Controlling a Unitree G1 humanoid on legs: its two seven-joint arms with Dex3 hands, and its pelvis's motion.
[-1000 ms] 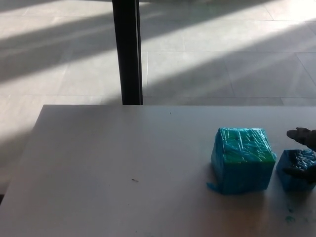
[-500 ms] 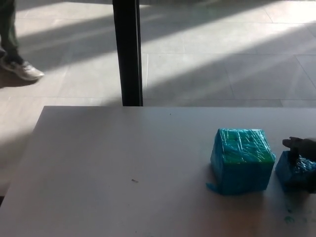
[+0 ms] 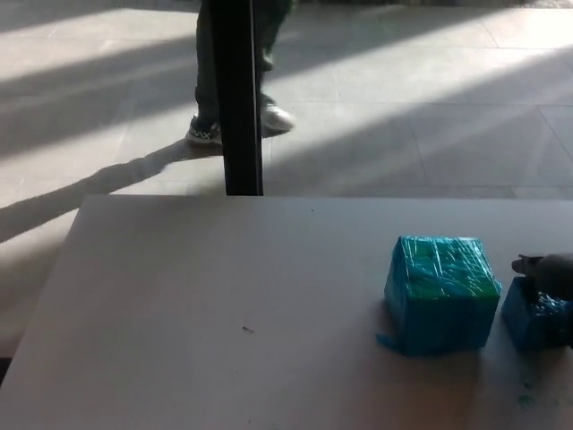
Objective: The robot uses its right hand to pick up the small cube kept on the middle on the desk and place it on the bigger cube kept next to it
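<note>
The right hand (image 3: 548,269) sits at the counter's (image 3: 224,305) right edge, fingers seemingly closed over the small cube (image 3: 534,321) just beneath it; the big cube (image 3: 442,292) stands just left; the wrapping looks slick and probably light, so grip opposite flat faces.
</note>
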